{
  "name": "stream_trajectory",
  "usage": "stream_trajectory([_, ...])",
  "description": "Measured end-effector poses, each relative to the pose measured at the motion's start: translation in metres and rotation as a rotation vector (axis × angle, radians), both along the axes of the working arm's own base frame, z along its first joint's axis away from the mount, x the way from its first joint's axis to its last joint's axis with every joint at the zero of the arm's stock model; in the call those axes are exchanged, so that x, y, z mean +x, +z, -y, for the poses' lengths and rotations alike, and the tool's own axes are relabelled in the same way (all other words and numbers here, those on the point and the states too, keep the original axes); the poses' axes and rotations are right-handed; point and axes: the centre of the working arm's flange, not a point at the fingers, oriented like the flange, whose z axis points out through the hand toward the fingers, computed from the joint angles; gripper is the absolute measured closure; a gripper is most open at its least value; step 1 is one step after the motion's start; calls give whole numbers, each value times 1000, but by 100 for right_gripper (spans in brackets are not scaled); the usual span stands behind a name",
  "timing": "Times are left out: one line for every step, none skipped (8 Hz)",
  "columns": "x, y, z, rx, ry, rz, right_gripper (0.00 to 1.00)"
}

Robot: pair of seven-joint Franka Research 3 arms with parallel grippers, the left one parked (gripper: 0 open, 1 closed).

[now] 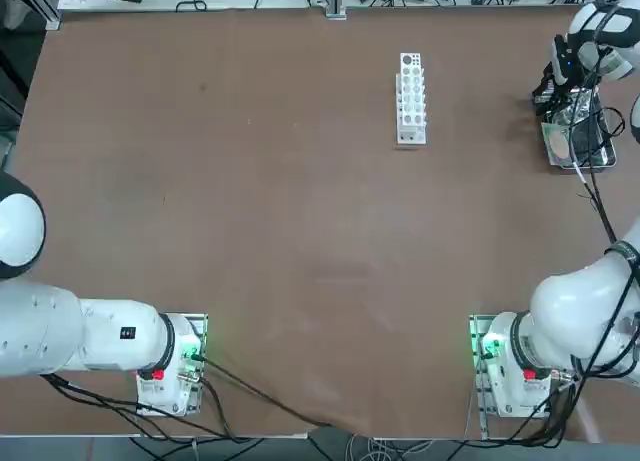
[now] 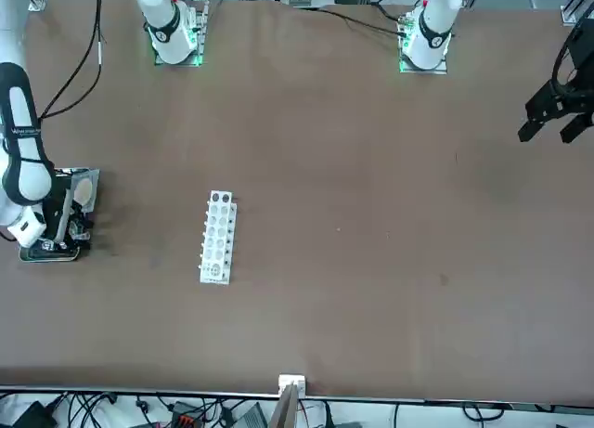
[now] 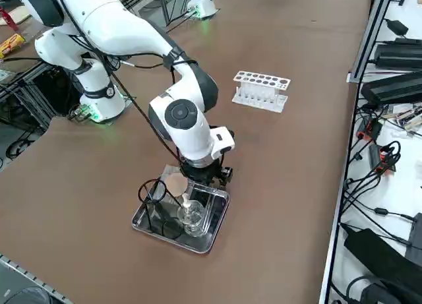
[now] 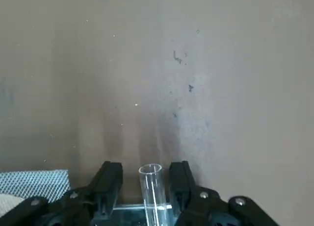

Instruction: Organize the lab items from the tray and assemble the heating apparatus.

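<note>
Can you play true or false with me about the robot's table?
1. The white rack stands on the table, outside the tray. True.
2. The mesh lies in the middle of the table. False: it is in the tray.
3. The right gripper is down at the tray, fingers open. True.
4. The glass burner sits on top of the ring stand. False: it stands on the tray's bottom, beside the ring stand.
</note>
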Motion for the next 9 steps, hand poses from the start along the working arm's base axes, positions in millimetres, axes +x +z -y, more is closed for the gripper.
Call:
stream_trajectory([0, -2, 0, 4, -3, 0, 45])
stream_trajectory([0, -3, 0, 10, -9, 1, 46])
stream_trajectory([0, -4, 0, 12, -12, 2, 48])
stream_trajectory([0, -4, 0, 12, -12, 4, 50])
stream_trajectory([1, -3, 1, 10, -11, 8, 52])
stream_trajectory([1, -3, 1, 9, -9, 10, 55])
stream_trajectory([1, -3, 1, 9, -8, 10, 55])
stream_trajectory([1, -3, 1, 9, -7, 11, 57])
stream_trajectory([1, -3, 1, 9, -6, 11, 60])
